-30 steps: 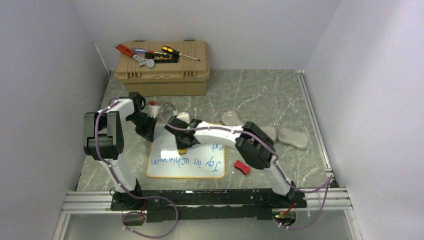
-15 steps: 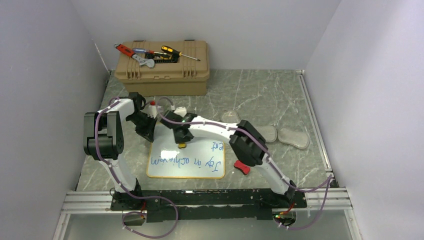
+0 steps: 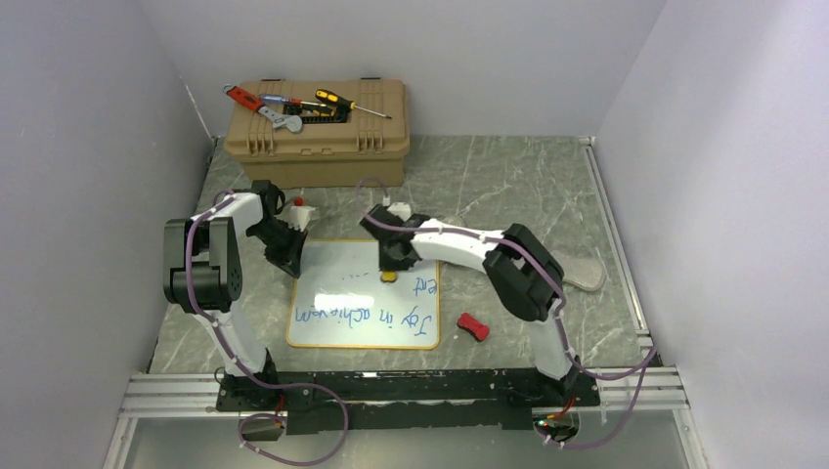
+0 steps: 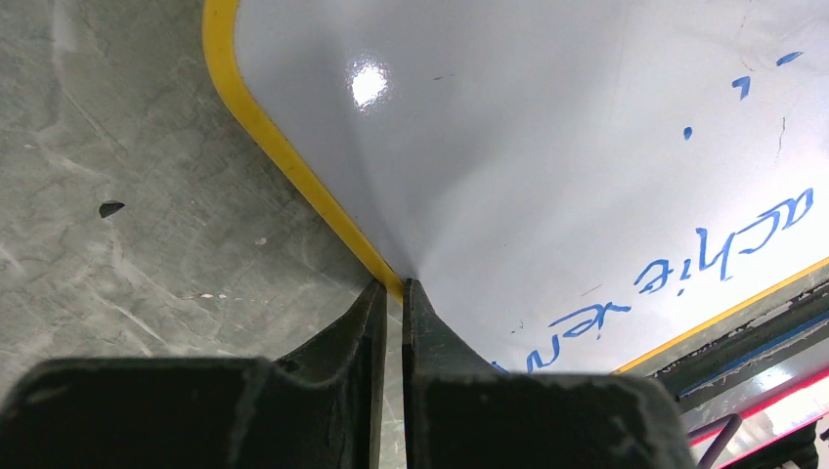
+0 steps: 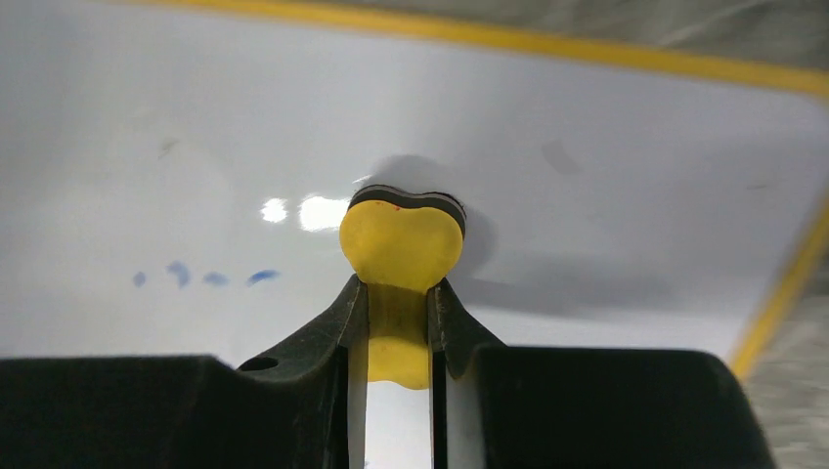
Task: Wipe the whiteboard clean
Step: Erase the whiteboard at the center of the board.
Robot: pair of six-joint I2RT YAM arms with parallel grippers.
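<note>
The whiteboard [image 3: 337, 266], white with a yellow-orange frame, lies flat on the grey marble table. Blue handwriting [image 3: 367, 315] runs along its near side, and a short word [image 3: 422, 285] sits by its right edge. My left gripper [image 3: 290, 256] is shut on the board's left frame edge [image 4: 293, 186], one finger on each side of it [image 4: 394, 285]. My right gripper [image 3: 389, 266] is shut on a yellow eraser [image 5: 401, 242] with a dark felt underside, pressed on the white surface [image 5: 196, 117]. A few faint blue specks [image 5: 200, 277] lie to its left.
A tan toolbox [image 3: 318, 137] with screwdrivers and a wrench on its lid stands at the back left. A small red object [image 3: 473, 326] lies right of the board. A flat grey piece [image 3: 587, 271] lies further right. White walls close in on three sides.
My right gripper has slid the eraser rightward across the board's far half, from its left-middle toward the right edge. The left gripper has stayed on the frame.
</note>
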